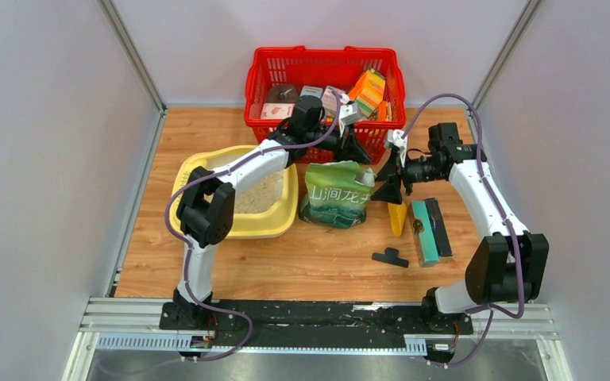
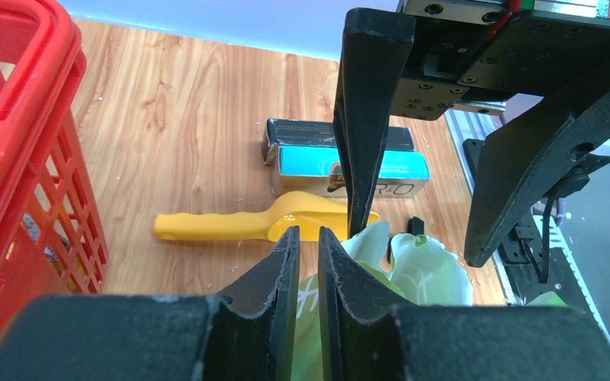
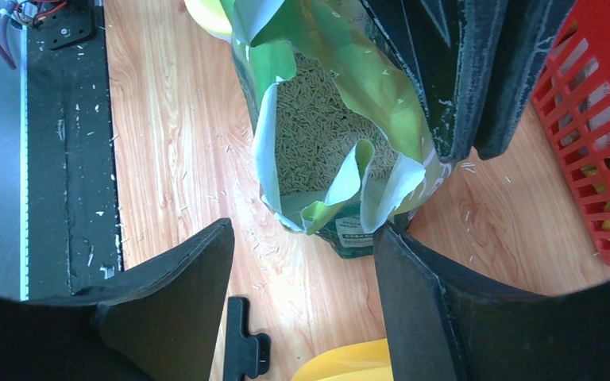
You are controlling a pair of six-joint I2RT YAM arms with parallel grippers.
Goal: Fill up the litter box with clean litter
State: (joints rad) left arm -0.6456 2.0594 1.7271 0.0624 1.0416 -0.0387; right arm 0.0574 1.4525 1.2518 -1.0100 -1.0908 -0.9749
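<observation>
The pale-yellow litter box (image 1: 197, 171) sits at the left with beige clean litter (image 1: 259, 195) in it. A green bag (image 1: 335, 193) stands upright next to it, its top torn open, with more litter (image 3: 315, 127) inside. My left gripper (image 1: 353, 148) is above the bag's far rim, its jaws nearly together on the rim (image 2: 309, 238); it also shows in the right wrist view (image 3: 461, 79). My right gripper (image 1: 388, 189) is open and empty at the bag's right side (image 3: 303, 230), one finger close to the bag's lip (image 2: 417, 242).
A red mesh basket (image 1: 326, 59) with packages stands at the back. A yellow scoop (image 1: 397, 217), a black clip (image 1: 390, 256), a teal box (image 1: 423, 232) and a black box (image 1: 438, 226) lie right of the bag. Grains are scattered on the wooden table.
</observation>
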